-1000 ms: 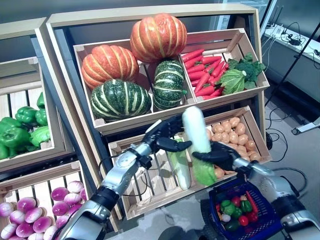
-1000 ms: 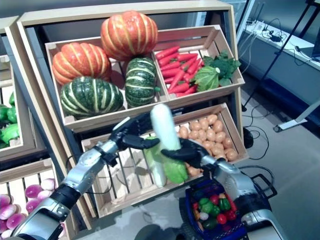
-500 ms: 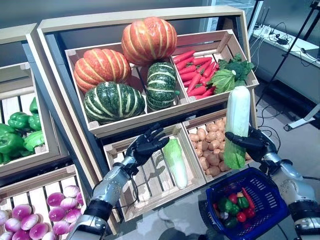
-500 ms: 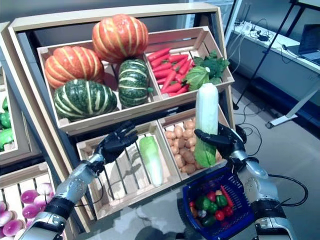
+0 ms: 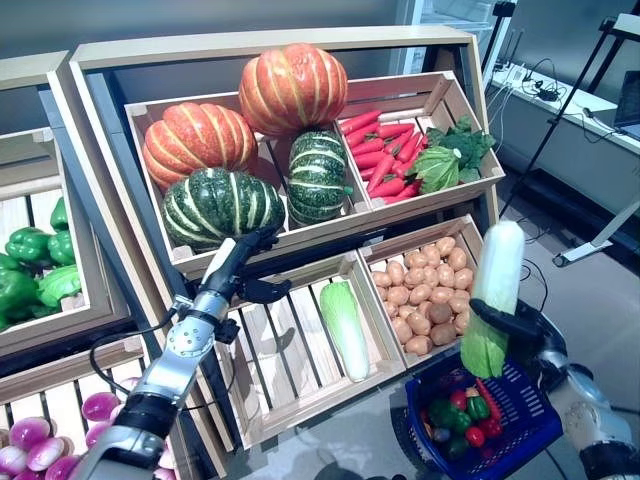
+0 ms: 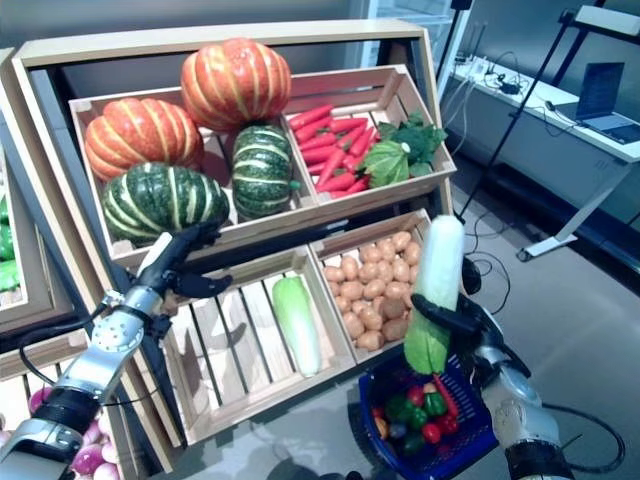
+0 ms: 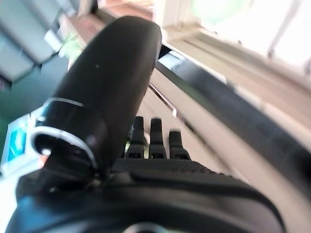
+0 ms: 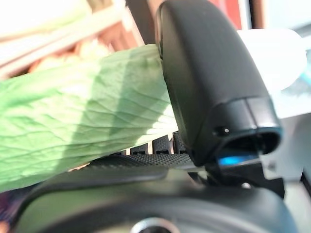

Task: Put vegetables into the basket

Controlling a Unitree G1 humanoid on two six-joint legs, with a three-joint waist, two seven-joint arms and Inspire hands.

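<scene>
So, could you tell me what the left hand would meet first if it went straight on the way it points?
Probably the dark green pumpkin in the upper crate: the open left hand points up toward it, though depth is unclear.

Head stereo pair looks down, sharing shelf; wrist cams sit v. close behind hands.

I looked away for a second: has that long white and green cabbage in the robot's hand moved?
Yes. The right hand has carried the napa cabbage from over the slatted crate rightward, past the potato crate, to above the blue basket.
</scene>
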